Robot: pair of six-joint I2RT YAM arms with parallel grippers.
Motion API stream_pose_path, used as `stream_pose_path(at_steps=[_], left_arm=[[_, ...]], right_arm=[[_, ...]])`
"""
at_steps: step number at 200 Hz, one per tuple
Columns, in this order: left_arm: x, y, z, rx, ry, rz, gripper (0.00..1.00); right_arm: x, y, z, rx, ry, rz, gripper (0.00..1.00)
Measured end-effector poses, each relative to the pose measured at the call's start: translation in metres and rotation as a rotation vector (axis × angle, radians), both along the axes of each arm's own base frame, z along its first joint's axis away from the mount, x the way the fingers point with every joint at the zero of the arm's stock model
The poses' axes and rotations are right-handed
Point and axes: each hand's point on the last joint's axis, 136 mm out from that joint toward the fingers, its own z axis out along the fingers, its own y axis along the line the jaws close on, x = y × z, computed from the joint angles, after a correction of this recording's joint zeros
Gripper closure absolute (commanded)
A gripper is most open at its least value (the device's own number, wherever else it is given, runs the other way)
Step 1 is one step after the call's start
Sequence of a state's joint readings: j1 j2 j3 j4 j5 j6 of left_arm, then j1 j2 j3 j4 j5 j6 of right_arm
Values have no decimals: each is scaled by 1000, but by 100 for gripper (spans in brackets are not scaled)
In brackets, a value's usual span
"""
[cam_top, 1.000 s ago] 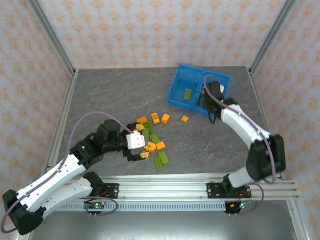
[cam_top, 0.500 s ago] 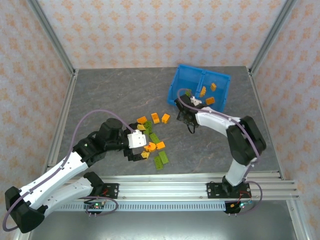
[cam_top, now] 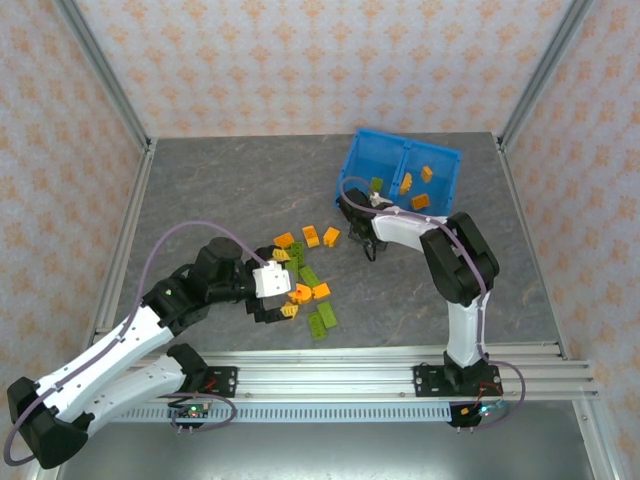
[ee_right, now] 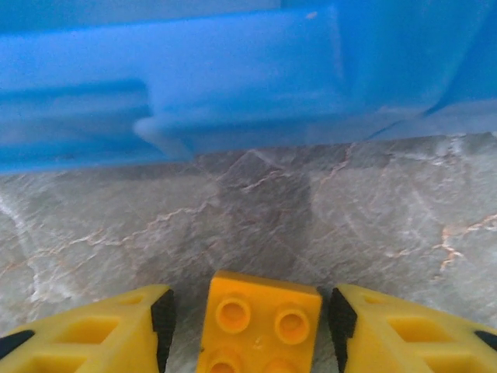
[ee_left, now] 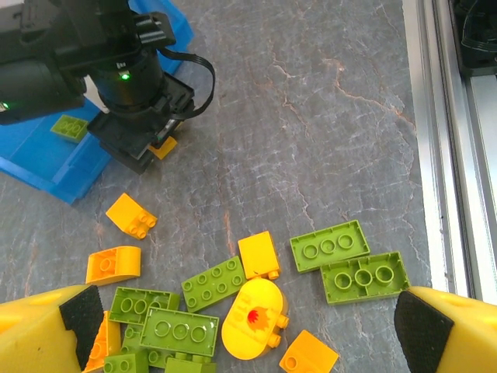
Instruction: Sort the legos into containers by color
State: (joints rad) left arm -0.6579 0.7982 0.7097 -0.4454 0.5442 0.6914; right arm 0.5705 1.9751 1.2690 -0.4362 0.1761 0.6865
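Legos (cam_top: 303,285) lie mostly crowded together at 7 o'clock from the middle of the surface (cam_top: 220,190), orange and green mixed. The bin (cam_top: 352,165) stands between 1 and 2 o'clock. Its compartment toward 9 o'clock (cam_top: 372,160) has one green brick (cam_top: 376,185), and the compartment toward 3 o'clock (cam_top: 440,188) has three orange bricks (cam_top: 420,201). So we judge that the sorting is begun but most of it remains.

The right pincer (cam_top: 362,232) is down at the surface, just outside the bin, at its 7 o'clock side. In the wrist view its fingers (ee_right: 116,326) stand on both sides of one orange brick (ee_right: 260,318), studs up, with the blue wall (ee_right: 233,78) just behind. We think it is held so low and from this side because the brick lies near the wall, and only the open side gives room for both fingers. The jaws are apart, a little wider than the brick. A thin gap shows at 9 o'clock, and at 3 o'clock we cannot tell if the pad touches. Nothing is lifted yet. In our judgement it must close next, then carry the brick over the wall to the compartment toward 3 o'clock.

The left pincer (ee_left: 248,322) hangs above the crowded legos, jaws very wide apart, holding nothing. Such wide opening probably helps to choose among them, but it may catch two neighbours of different colour.
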Motion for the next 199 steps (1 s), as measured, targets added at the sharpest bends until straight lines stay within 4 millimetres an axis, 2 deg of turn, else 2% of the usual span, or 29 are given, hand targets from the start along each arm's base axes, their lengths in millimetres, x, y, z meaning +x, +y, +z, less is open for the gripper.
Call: stream_pose_path(at_steps=[24, 78, 107, 127, 149, 171, 190, 199], left_arm=[[-1, 0, 1, 0, -10, -8, 0], [-1, 0, 1, 2, -13, -9, 0], [-1, 0, 1, 2, -13, -9, 0], [-1, 0, 1, 1, -14, -9, 0], [-1, 0, 1, 1, -14, -9, 0], [-1, 0, 2, 0, -16, -9, 0], [-1, 1, 5, -7, -24, -9, 0], [-1, 1, 6, -10, -28, -8, 0]], right_arm=[[-1, -1, -1, 4, 0, -9, 57], [-6, -4, 1, 19, -2, -22, 67], [-18, -6, 3, 41, 17, -19, 70], [-24, -9, 14, 52, 11, -16, 70], [-26, -11, 40, 75, -35, -16, 70], [-25, -19, 84, 79, -138, -13, 70], [-21, -36, 129, 59, -253, -19, 70], [-17, -52, 147, 37, -299, -34, 70]])
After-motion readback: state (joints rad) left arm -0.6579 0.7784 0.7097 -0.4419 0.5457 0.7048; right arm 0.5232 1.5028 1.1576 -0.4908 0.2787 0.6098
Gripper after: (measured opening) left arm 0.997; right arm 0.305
